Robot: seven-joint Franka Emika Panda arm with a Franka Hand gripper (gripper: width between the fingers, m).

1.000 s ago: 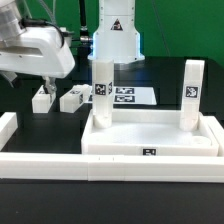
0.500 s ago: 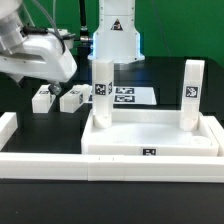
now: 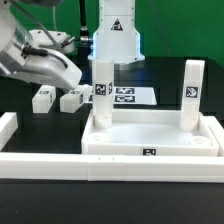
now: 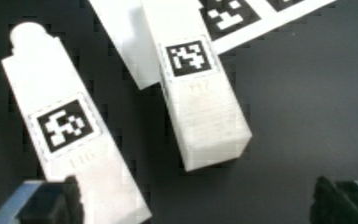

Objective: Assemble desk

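Jaws wide open, empty. Short square white plastic leg [image 4: 202, 100] beneath — likely light, rigid, slick; pinch flat sides mid-length.

Tabletop [image 3: 180, 142] – two upright legs [image 3: 101, 88] in corners; two loose legs [image 3: 72, 98] lying flat.

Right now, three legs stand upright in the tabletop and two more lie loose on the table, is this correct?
Not quite. The exterior view shows only two upright legs in the tabletop, not three. Two loose legs do lie on the table.
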